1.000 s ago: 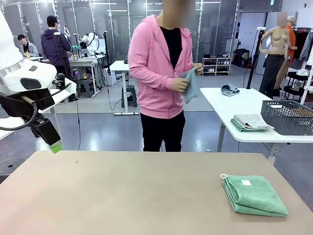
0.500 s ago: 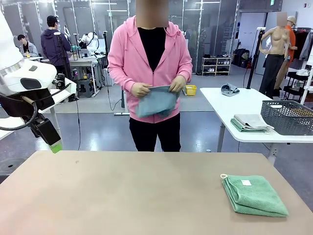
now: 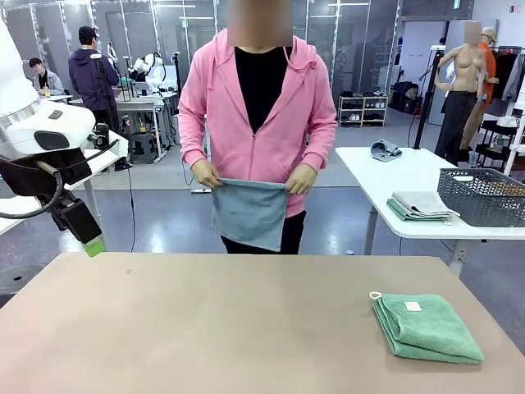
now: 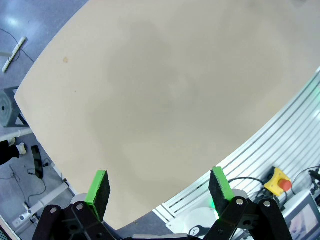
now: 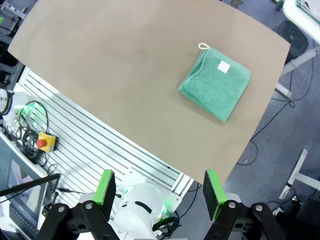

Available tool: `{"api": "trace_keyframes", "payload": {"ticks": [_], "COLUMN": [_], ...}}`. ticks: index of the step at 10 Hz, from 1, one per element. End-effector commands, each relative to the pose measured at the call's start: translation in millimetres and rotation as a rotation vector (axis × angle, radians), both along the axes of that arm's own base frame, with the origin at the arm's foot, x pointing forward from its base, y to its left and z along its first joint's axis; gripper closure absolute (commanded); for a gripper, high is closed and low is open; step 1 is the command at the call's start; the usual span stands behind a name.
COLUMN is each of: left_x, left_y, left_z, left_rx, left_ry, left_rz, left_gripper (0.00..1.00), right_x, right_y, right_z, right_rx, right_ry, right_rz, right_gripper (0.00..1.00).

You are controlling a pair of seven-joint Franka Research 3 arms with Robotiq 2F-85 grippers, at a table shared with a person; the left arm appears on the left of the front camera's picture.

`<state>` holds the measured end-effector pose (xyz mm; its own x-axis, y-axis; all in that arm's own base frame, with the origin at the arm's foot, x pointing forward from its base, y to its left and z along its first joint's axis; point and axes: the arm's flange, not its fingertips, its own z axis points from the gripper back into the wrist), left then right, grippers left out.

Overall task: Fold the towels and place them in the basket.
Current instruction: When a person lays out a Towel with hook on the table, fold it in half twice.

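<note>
Left gripper (image 4: 159, 186) hangs open and empty off the table (image 3: 205, 328)'s 9 o'clock edge. The right gripper (image 5: 159, 189) gapes empty too, high above the near edge. Person (image 3: 258, 107) at 12 o'clock stretches the blue-grey towel (image 3: 250, 215) between both hands (image 3: 300, 178). Basket (image 3: 484, 197) sits on the side table (image 3: 385, 176) at 2 o'clock. Folded green towel (image 3: 426, 327) lies at 4 o'clock.

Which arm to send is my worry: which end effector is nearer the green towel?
Right, probably: the right end effector looks down on the green towel from its side; the left end effector hangs by the opposite far corner.
</note>
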<state>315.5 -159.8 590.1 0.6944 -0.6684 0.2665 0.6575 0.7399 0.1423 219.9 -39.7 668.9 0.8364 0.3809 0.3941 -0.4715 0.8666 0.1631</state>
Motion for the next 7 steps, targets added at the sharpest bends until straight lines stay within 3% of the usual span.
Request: {"api": "trace_keyframes", "payload": {"ticks": [1,7], "left_x": [1.0,1.0], "left_y": [-2.5,-2.5], "left_z": [2.9,2.9], "left_rx": [0.007,0.007], "left_ry": [-0.008,-0.008], "left_rz": [0.018,0.018], "left_gripper": [0.00,0.00], "right_x": [-2.2,-2.2], "right_y": [-0.5,-0.5], "right_z": [0.7,0.7], "right_rx": [-0.003,-0.003], "right_ry": [0.014,0.014], "right_rz": [-0.014,-0.014], "right_gripper": [0.12,0.12]}}
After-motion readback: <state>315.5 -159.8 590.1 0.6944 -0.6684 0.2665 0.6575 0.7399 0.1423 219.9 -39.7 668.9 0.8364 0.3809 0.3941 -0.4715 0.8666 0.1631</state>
